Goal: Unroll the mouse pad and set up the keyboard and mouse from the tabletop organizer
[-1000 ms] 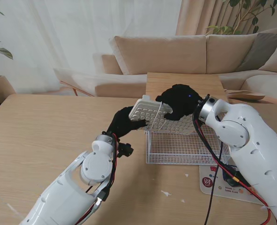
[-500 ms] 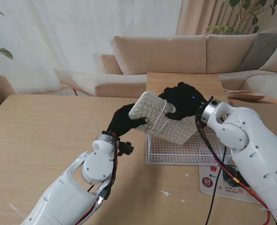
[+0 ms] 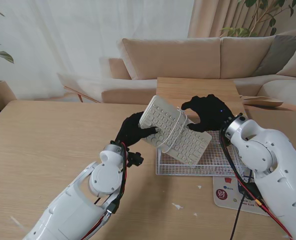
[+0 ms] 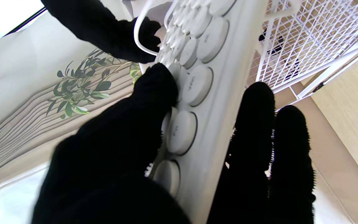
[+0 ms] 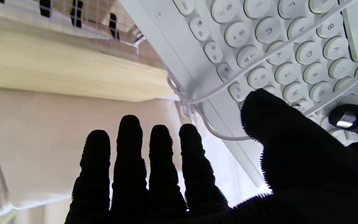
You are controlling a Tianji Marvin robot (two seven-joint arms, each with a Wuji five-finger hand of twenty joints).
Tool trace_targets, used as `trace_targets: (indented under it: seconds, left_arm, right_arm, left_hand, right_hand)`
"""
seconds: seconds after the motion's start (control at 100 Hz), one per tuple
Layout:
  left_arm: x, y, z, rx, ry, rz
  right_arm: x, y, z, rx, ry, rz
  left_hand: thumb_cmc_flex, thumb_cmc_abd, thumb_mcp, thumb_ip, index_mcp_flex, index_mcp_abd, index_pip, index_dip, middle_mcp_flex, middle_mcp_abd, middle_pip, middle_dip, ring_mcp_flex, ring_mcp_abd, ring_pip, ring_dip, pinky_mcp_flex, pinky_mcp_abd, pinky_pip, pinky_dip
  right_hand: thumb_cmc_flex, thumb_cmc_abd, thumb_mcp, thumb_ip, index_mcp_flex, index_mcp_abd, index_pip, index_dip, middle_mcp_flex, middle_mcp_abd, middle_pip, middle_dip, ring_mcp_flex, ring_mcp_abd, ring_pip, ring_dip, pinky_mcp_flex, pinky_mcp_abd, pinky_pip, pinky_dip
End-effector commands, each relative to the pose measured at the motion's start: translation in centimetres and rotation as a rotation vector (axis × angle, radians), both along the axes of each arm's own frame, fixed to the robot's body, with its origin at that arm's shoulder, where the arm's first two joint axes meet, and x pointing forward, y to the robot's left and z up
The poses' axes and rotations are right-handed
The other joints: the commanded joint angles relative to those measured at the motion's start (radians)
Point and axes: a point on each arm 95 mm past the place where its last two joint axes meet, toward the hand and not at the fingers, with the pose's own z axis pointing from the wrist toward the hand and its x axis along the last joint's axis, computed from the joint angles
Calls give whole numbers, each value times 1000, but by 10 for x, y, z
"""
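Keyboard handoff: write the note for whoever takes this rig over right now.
Left robot hand: shut on the keyboard, thumb on the keys, fingers behind its left end.
Right robot hand: open, fingers spread beside the keyboard's far right edge; the thumb may touch the keys, but it is not gripping.
Keyboard: in the air, steeply tilted over the wire organizer, its white cable looped across the keys.
Done: keyboard lifted out of the organizer.
Left: lay the keyboard on the table, fetch the mouse, unroll the mouse pad. Neither mouse nor rolled pad can be clearly made out here.
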Motion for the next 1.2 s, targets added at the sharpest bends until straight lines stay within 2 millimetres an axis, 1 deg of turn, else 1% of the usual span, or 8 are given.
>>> trace_targets:
  seconds: [0.0,0.14,0.28,0.37,0.52,0.74,1.03,1.19]
  left_arm:
    - [1,0,1,-1,-4,-11]
    - [1,1,2,-8,-12,-11]
    - [-1,3,5,-14,-28,-20]
    - [-2,4,9,-21,-39,-23]
    - [-3,7,14,-10,-65,-40]
    - [-3,7,15,-15,-70,-48]
    - [-4,5,14,-26,-72,-55]
    - [-3,5,15,-25,-78,-55]
  right_arm:
    - [-3,-8,-12,17,78,-41]
    - [-6,-24,-23,35,123,-108]
    - [-8,-41,-29,12,151,-146]
    - [-8,-47,-31,7,181,-157]
    - [-7,-56,-35,-30,238,-181]
    - [3,-61,-46,-23,297,-217]
    - [12,-56,-58,27,366,-202]
    - [12,-52,-61,66,444,-173]
  left_hand:
    - [124,99,180,22,19,-145,114,53,31,-57,30,17,39,-49,10,18,8,-36,26,-12]
    - [125,99,181,22,18,-148,114,54,29,-59,28,18,35,-52,5,18,6,-44,23,-15]
    - [124,99,181,22,17,-152,115,54,27,-62,24,17,31,-57,0,17,5,-49,21,-18]
    - [124,98,181,22,16,-154,116,54,27,-65,22,18,31,-59,-3,16,4,-55,20,-20]
    - [120,99,180,21,15,-162,117,55,27,-72,20,19,31,-67,-7,15,5,-60,20,-21]
    - [119,99,180,21,13,-166,119,55,25,-75,16,19,27,-71,-13,14,5,-67,18,-25]
    - [119,100,180,20,9,-172,120,55,23,-82,10,21,22,-77,-22,11,1,-79,14,-29]
    - [119,100,180,21,10,-176,121,54,23,-85,7,21,20,-79,-25,11,-1,-85,12,-32]
  right_hand:
    - [-32,23,-25,43,-3,37,4,15,-8,27,-15,-11,-15,15,-20,-13,-20,-26,-37,-22]
    - [-57,19,-53,39,-9,48,-3,20,-22,35,-16,-10,-34,17,-30,-18,-33,-32,-60,-30]
    - [-108,12,-86,36,-38,49,-44,23,-56,20,-49,-26,-65,7,-77,-38,-49,-41,-132,-54]
    - [-136,5,-100,31,-49,54,-70,18,-68,21,-78,-46,-79,0,-120,-57,-58,-44,-175,-64]
    - [-162,16,-126,26,-68,60,-92,17,-86,18,-98,-65,-94,-5,-165,-77,-64,-42,-224,-68]
    - [-173,13,-142,23,-75,65,-101,18,-94,21,-105,-73,-95,-7,-175,-80,-59,-43,-241,-59]
    - [-178,-5,-135,18,-98,48,-120,15,-113,1,-117,-82,-111,-27,-217,-103,-67,-56,-287,-54]
    - [-169,-22,-122,13,-59,39,-106,19,-60,2,-121,-86,-61,-28,-218,-105,-63,-32,-315,-49]
